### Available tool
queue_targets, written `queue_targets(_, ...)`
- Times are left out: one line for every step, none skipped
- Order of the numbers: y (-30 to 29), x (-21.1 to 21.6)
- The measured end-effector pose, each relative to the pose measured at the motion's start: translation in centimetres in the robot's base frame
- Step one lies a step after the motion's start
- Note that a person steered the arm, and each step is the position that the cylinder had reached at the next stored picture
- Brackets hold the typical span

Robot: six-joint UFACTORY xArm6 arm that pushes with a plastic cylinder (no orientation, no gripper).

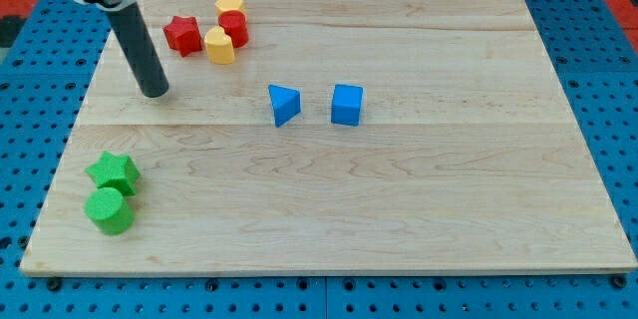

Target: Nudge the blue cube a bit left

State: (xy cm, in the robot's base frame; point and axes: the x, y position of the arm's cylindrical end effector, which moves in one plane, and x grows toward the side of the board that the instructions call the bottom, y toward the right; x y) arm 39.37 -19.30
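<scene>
The blue cube (347,105) sits on the wooden board a little above the view's centre. A blue triangular block (284,105) lies just to its left, with a small gap between them. My tip (155,91) rests on the board far to the left of both blue blocks, at about the same height in the view. It touches no block.
A red star (181,34), a red cylinder (234,28), a yellow hexagon (229,5) and a yellow block (219,46) cluster at the view's top left. A green star (113,172) and a green cylinder (109,210) sit at the bottom left. The board's edge (329,271) runs along the bottom.
</scene>
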Motion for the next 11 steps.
queue_targets(0.5,0.0)
queue_targets(0.5,0.0)
queue_targets(1.7,0.0)
queue_targets(2.4,-1.4)
queue_targets(-0.3,-2.3)
queue_targets(5.3,-2.2)
queue_targets(13.9,-2.1)
queue_targets(24.4,-1.6)
queue_targets(28.5,2.1)
queue_targets(19.6,4.2)
queue_targets(8.5,3.2)
